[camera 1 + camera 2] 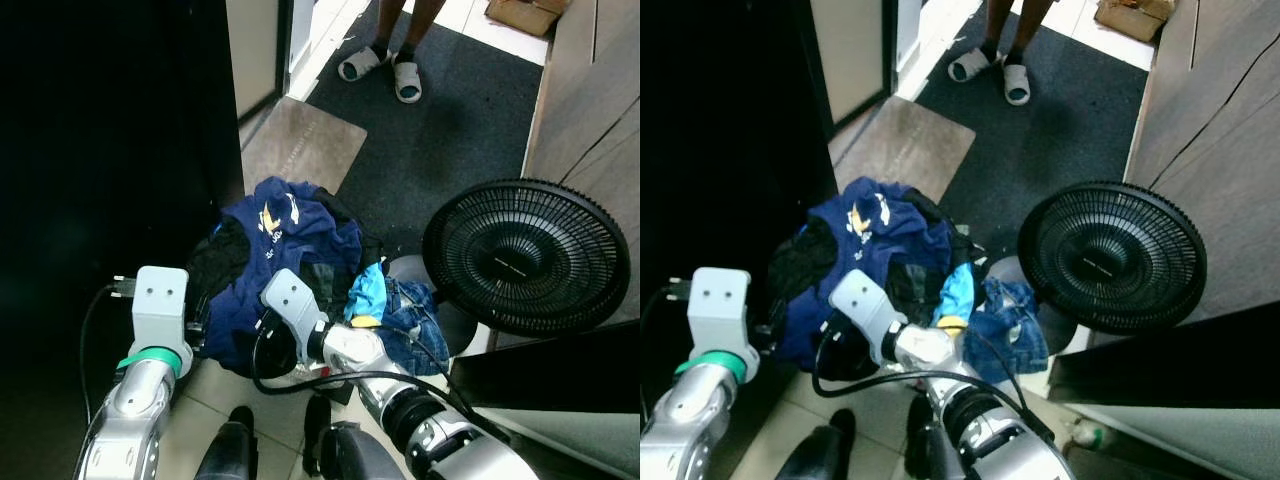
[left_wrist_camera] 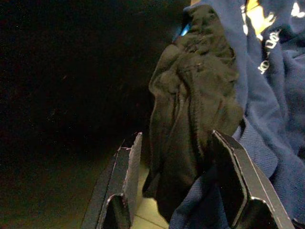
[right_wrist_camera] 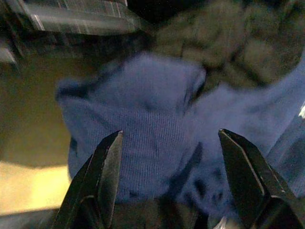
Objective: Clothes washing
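Both splayed grippers (image 2: 178,179) (image 3: 169,174) face rumpled navy clothes (image 1: 290,240).

Both silver arms reach forward and down, wrists bent. The left pincer (image 2: 178,183) has its two black fingers (image 2: 119,186) spread wide apart, pointing ahead with nothing pinched between the tips. The right pincer (image 3: 169,179) is likewise parted, its fingers (image 3: 102,176) splayed. The right forearm angles inward, toward the left arm, a black cable looping beside its wrist.
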You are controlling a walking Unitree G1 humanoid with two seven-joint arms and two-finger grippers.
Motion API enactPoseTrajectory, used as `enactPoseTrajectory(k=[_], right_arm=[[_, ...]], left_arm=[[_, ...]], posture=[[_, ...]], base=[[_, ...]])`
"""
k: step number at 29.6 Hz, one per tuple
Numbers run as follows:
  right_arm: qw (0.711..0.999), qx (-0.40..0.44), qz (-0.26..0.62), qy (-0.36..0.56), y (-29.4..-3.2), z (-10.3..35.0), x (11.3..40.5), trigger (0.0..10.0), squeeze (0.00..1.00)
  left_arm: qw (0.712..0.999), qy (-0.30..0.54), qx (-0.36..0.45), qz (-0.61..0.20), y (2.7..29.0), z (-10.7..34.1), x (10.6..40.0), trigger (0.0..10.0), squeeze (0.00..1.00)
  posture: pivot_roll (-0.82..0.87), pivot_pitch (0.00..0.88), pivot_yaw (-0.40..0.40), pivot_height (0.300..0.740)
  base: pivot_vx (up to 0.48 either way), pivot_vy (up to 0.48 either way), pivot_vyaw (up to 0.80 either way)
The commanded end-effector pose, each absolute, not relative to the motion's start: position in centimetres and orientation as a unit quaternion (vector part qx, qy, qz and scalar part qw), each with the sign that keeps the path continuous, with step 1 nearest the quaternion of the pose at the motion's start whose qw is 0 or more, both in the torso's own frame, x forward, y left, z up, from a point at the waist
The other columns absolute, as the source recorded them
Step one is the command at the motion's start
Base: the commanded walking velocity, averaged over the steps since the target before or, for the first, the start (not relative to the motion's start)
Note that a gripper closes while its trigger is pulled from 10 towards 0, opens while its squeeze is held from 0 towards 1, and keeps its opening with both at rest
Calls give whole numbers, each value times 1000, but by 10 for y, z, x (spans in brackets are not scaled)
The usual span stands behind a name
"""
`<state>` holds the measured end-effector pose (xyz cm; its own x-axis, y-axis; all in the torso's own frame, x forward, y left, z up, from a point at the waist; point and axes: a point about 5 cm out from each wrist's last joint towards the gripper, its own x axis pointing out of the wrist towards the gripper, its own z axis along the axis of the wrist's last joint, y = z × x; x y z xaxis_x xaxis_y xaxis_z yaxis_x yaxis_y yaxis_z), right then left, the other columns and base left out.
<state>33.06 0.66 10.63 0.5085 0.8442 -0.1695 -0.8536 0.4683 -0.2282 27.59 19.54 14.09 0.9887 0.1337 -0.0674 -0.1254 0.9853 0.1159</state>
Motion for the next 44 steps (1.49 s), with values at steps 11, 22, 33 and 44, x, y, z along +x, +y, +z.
enactPoseTrajectory(k=[11, 22, 33, 44], right_arm=[[820, -110, 560, 45, 37, 91, 306, 10000, 0], [787, -178, 589, 32, 38, 92, 304, 10000, 0], [808, -183, 559, 44, 37, 97, 313, 0, 0], [838, -199, 507, 34, 17, 110, 334, 0, 0]], left_arm=[[992, 71, 49, 95, 209, 135, 254, 10000, 0], [991, 65, 45, 109, 213, 142, 251, 10000, 0], [989, 71, 47, 118, 217, 143, 246, 10000, 0], [989, 71, 44, 123, 217, 143, 249, 10000, 0]], posture=[[298, 598, -85, 740], [316, 609, -98, 740], [329, 607, -99, 740], [316, 591, -103, 740]], base=[[0, 0, 0], [0, 0, 0], [0, 0, 0], [0, 0, 0]])
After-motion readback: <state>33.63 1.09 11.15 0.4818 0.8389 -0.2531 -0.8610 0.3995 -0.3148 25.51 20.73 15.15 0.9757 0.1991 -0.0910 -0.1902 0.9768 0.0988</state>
